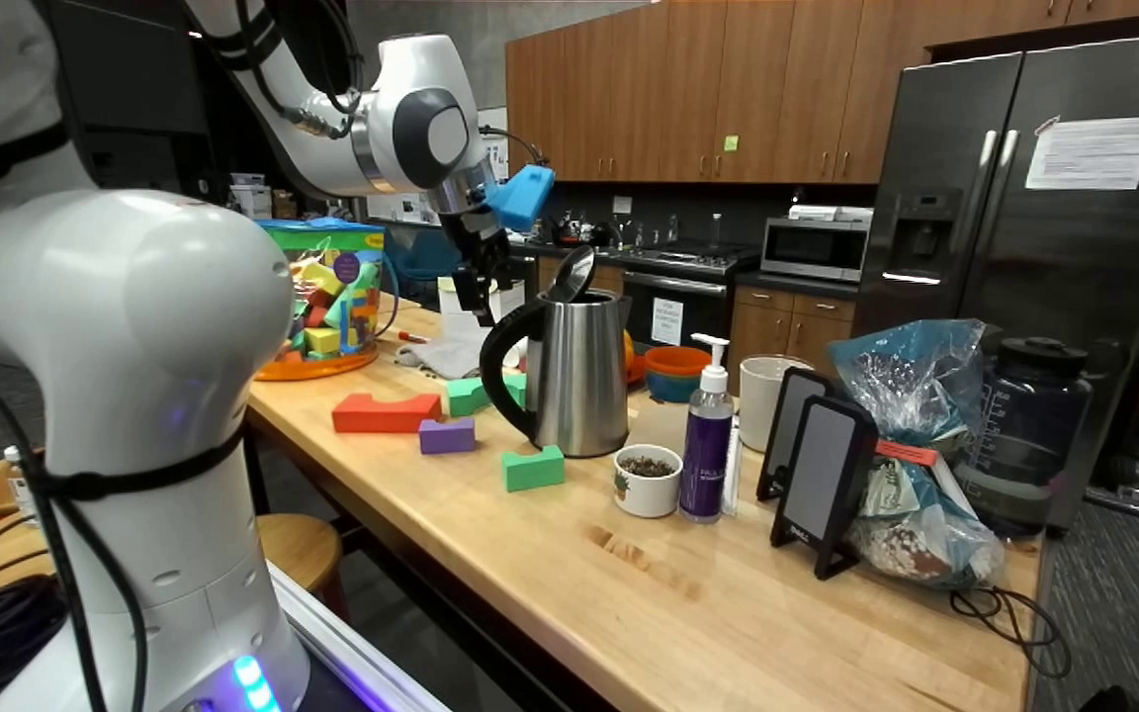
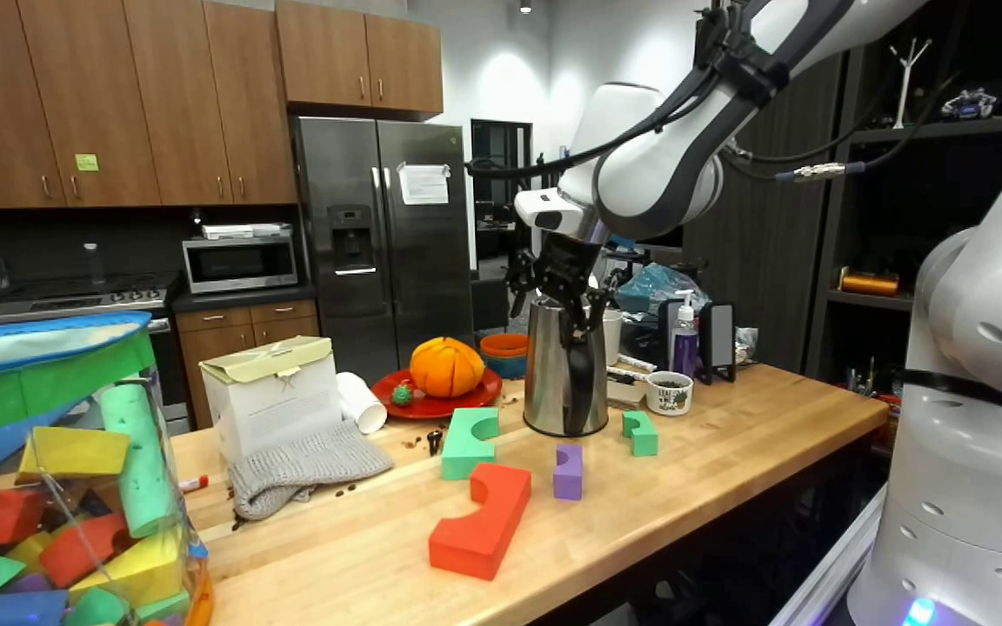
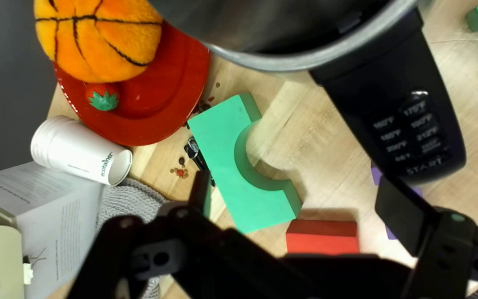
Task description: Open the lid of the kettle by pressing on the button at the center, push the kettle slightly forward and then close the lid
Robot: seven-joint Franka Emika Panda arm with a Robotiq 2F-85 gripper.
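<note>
Exterior view: kettle (image 1: 584, 381), lid (image 1: 572, 275) open

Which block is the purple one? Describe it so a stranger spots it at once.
On the wooden table, find the tall steel kettle. Near its black handle, in both exterior views, the purple block lies between the red block and a small green block. All three are notched, but it alone is purple.

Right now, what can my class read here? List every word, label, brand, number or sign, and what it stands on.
"ecotainer": paper cup
"160°F": kettle handle
"175°F": kettle handle
"185°F": kettle handle
"190°F": kettle handle
"200°F": kettle handle
"212°F": kettle handle
"START": kettle handle
"DELL": speaker
"LEAF": white pot, rest too small
Too small or blurred: fridge paper, oven sign, box, purple bottle, dark bottle.
</note>
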